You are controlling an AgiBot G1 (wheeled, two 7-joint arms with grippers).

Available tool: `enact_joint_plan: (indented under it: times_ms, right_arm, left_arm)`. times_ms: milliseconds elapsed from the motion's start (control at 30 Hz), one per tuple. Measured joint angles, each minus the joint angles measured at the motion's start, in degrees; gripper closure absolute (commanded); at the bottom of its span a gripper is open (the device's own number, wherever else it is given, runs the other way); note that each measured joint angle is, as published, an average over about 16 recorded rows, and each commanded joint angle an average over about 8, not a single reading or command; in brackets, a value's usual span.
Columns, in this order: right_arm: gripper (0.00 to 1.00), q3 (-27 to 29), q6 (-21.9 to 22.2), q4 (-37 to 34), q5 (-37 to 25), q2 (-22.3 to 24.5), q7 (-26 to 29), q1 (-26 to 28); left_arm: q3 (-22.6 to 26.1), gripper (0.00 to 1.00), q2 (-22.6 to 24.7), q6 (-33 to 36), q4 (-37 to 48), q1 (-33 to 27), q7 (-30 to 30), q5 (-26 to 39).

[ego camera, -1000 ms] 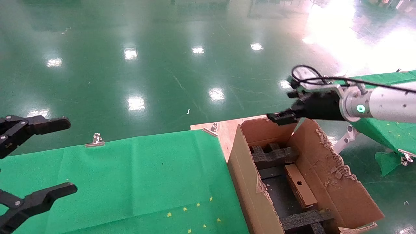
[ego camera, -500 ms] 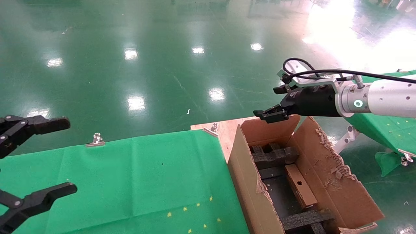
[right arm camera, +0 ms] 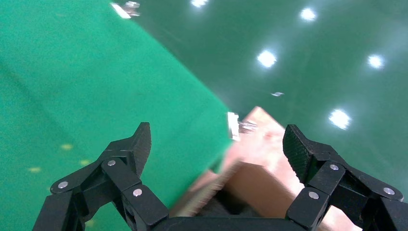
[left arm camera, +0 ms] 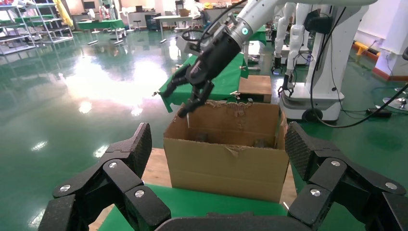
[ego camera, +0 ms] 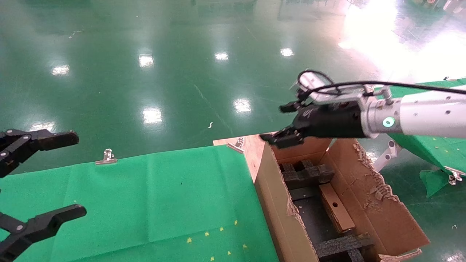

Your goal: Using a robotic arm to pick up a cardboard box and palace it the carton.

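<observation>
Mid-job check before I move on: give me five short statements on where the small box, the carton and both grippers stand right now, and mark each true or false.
1. The cardboard box lies inside the carton. True.
2. The right gripper is shut on the cardboard box. False: it is open and holds nothing.
3. The right gripper hangs above the carton's far corner, near the green cloth. True.
4. The left gripper is over the carton. False: it is open at the left side, above the green cloth.
5. Black foam inserts sit inside the carton. True.
</observation>
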Motion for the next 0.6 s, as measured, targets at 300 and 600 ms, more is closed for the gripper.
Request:
enact_joint_plan:
  times_ms: [300,600]
  right_arm:
    - [0.00,10.8,-6.6,1.1,4.1,-1.3,-4.2,-7.2]
    - [0.00,21.6,-13.3,2.3,8.1,-2.6,-8.4,-14.3]
  left_arm:
    - [0.0,0.00,0.0,0.0,0.0,0.0,0.0,0.0]
    - [0.0,0.00,0.0,0.0,0.0,0.0,0.0,0.0]
